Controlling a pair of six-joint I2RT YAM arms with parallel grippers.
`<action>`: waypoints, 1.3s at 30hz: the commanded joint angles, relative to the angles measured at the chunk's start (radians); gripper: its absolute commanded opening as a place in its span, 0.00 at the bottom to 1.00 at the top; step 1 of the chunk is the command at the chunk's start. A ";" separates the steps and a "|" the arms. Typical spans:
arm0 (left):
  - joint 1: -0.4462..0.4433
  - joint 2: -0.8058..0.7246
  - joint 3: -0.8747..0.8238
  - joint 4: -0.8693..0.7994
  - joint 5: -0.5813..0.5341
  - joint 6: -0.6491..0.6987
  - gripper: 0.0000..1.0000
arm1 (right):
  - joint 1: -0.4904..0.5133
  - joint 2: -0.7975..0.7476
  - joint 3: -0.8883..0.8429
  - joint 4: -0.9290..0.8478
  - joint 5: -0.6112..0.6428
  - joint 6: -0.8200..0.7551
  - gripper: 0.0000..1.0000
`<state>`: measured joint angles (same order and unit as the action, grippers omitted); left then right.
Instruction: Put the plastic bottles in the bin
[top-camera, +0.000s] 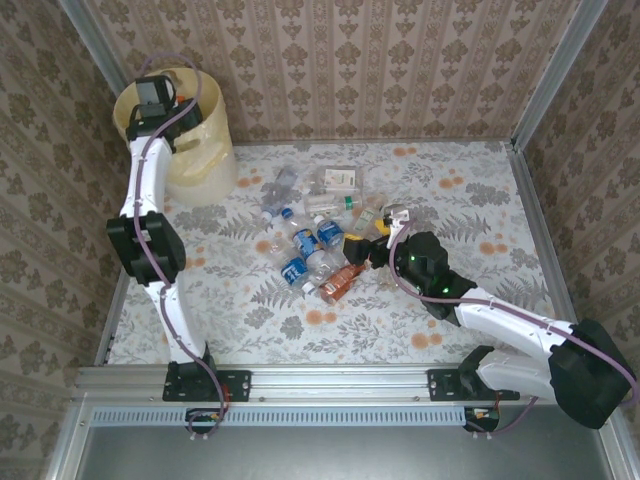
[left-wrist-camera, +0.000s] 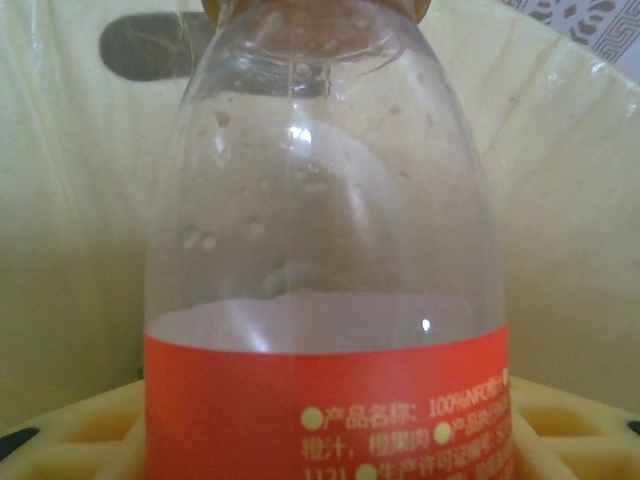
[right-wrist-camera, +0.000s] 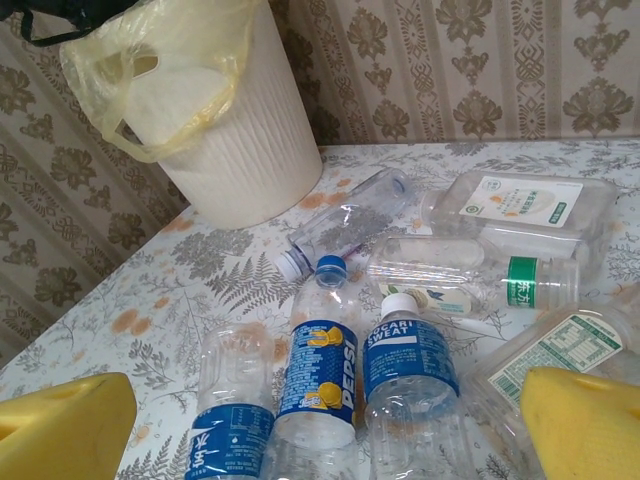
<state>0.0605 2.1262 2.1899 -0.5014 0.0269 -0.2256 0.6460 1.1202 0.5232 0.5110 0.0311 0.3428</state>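
Yellow fingers (left-wrist-camera: 75, 435) of the left tool (top-camera: 155, 100) sit either side of an orange-labelled bottle (left-wrist-camera: 325, 300), which the tool is releasing. The bottle is clear, with an orange cap and white print on its label. In the overhead view this tool hangs over the mouth of the bin (top-camera: 200, 150), at the far left corner of the table (top-camera: 450, 200). In the left wrist view the bin's pale inner wall, with one oval handle cutout, stands just behind the bottle.

The right tool (right-wrist-camera: 325, 420) is spread wide, its two yellow fingers far apart and holding nothing. It hovers well above the right side of the heap of plastic bottles (top-camera: 315, 230) in the middle of the table. Just in front of it lie three blue-labelled bottles side by side: a small one (right-wrist-camera: 232, 430) on the left, a Pepsi bottle (right-wrist-camera: 320, 375) in the middle and a Pocari Sweat bottle (right-wrist-camera: 410, 370) on the right. Beyond them lie a clear bottle (right-wrist-camera: 350, 220) with a white cap, a green-labelled bottle (right-wrist-camera: 480, 275) and a squarish clear bottle (right-wrist-camera: 520, 205) with a white label. A brown bottle (top-camera: 340, 283) lies at the near edge of the heap. A thin yellow bag lines the bin and hangs over its rim. The table has a pale floral pattern.
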 joint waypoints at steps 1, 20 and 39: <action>-0.001 0.021 0.043 -0.041 0.045 -0.024 0.62 | 0.004 -0.018 -0.003 -0.011 0.034 -0.006 1.00; -0.002 -0.105 0.012 0.032 0.127 -0.129 0.87 | 0.004 0.018 0.014 -0.034 0.040 -0.008 1.00; -0.153 -0.399 -0.310 0.214 0.137 -0.292 1.00 | 0.005 0.052 0.012 -0.046 0.088 0.018 1.00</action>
<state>-0.0673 1.7702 1.9381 -0.3450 0.1410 -0.4446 0.6460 1.1671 0.5232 0.4854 0.0780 0.3462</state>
